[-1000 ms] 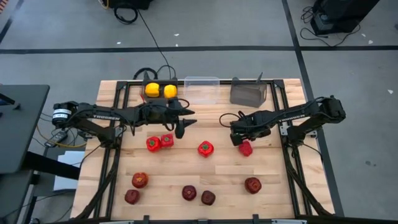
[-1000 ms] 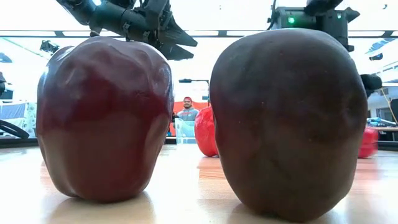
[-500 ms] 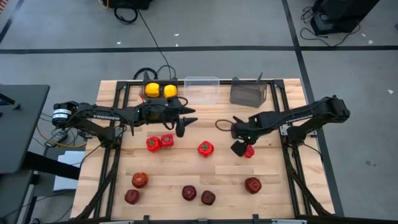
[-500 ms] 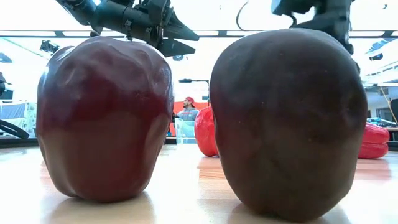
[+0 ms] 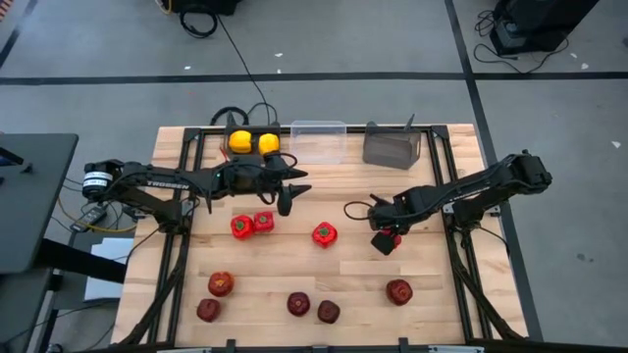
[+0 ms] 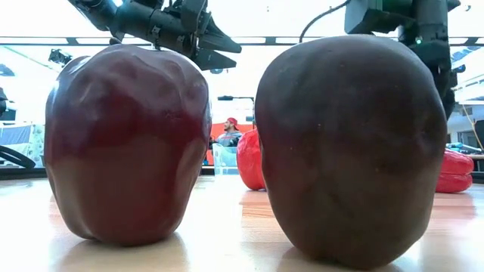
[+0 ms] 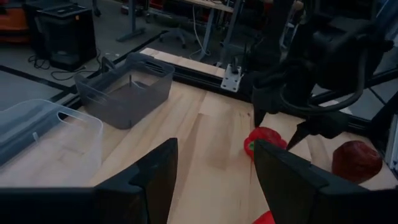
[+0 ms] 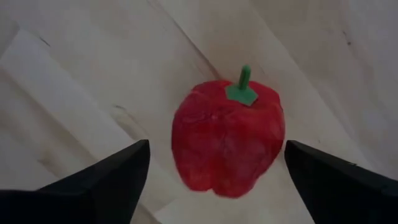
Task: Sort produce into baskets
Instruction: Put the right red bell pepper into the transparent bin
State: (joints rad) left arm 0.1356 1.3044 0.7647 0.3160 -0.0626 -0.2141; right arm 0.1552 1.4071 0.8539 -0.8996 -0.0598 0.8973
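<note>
Red against pale wood, a pepper [image 8: 227, 142] lies on its side on the right half of the table, green stem showing, directly under the right gripper [image 5: 386, 238], whose 2 fingers are spread wide to either side of it and hold nothing. The left gripper [image 5: 291, 187] hangs above the table left of centre, fingers parted and empty, near the far grey bin that has 2 yellow peppers [image 5: 253, 142] in it. The clear bin [image 5: 317, 139] and the other grey bin [image 5: 392, 146] stand along the far edge, both apparently empty. 3 more red peppers [image 5: 252, 225] sit mid-table, and 5 dark apples [image 5: 313, 307] are spread along the near edge. The likely next step is a descent and close on the pepper below the right gripper. The risk, as I judge it, comes from the pepper's rounded, glossy flanks: if the fingers close off-centre or too high, it could squirt sideways or roll away. Descending too far could jam the fingertips into the wood. A loose hold could also drop it on the way to a far bin.
</note>
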